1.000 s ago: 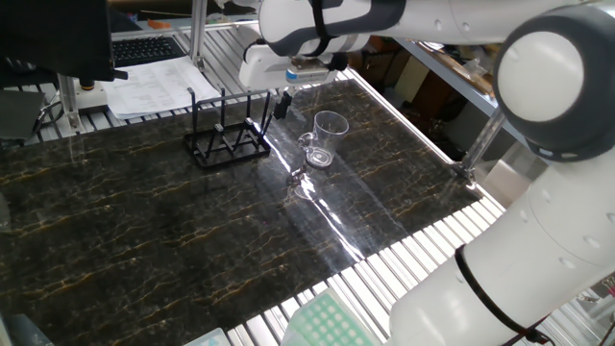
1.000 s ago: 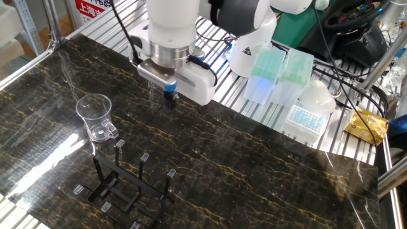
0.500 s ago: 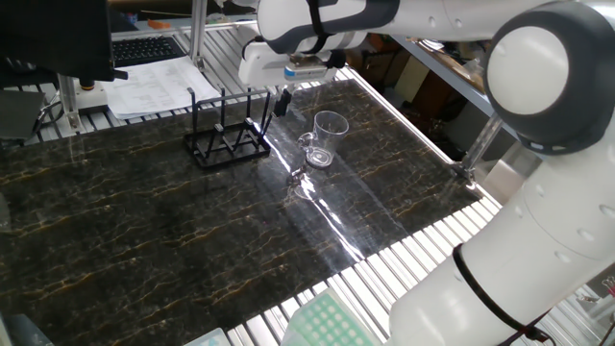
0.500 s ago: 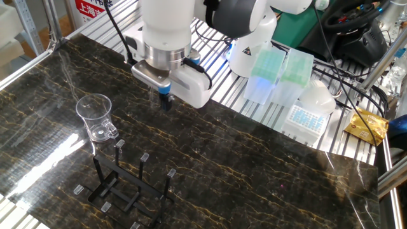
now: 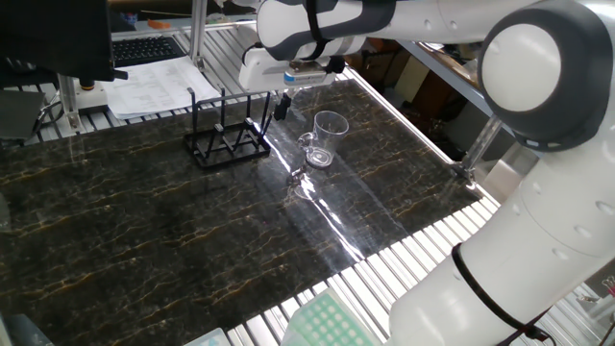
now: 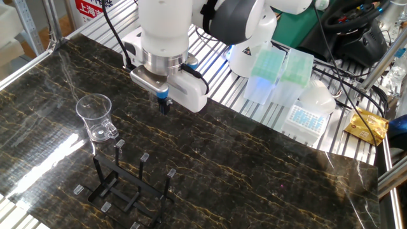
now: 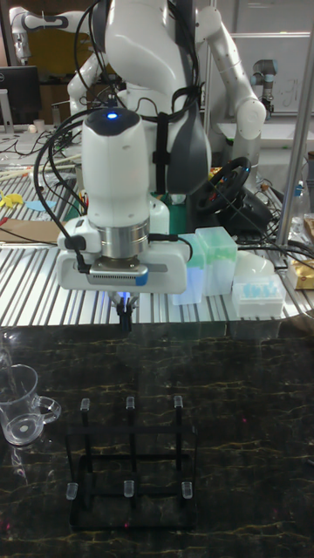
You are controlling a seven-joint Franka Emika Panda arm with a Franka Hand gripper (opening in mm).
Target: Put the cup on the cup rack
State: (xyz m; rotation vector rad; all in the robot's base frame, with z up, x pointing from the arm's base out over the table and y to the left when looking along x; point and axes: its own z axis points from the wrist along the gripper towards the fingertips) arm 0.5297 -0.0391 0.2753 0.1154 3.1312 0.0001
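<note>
The cup [image 5: 329, 139] is clear glass with a side handle. It stands upright on the dark marble table, seen too in the other fixed view [image 6: 95, 116] and at the tall view's left edge [image 7: 22, 417]. The cup rack [image 5: 226, 139] is black wire with upright pegs and stands empty beside the cup [image 6: 130, 187] [image 7: 131, 462]. My gripper [image 5: 282, 104] hangs above the table between cup and rack, pointing down. Its fingers are shut together with nothing in them [image 6: 164, 105] [image 7: 126, 316]. It touches neither the cup nor the rack.
Green pipette tip boxes [image 6: 267, 70] and a white box [image 6: 305, 117] sit on the slatted edge behind the arm. Papers and a keyboard [image 5: 154, 82] lie beyond the rack. A metal post [image 5: 480, 144] stands at the table corner, and a yellow packet [image 6: 365, 124] lies off to the side.
The gripper and wrist have shifted slightly toward the cup's side and a little lower. Cup and rack have not moved.
</note>
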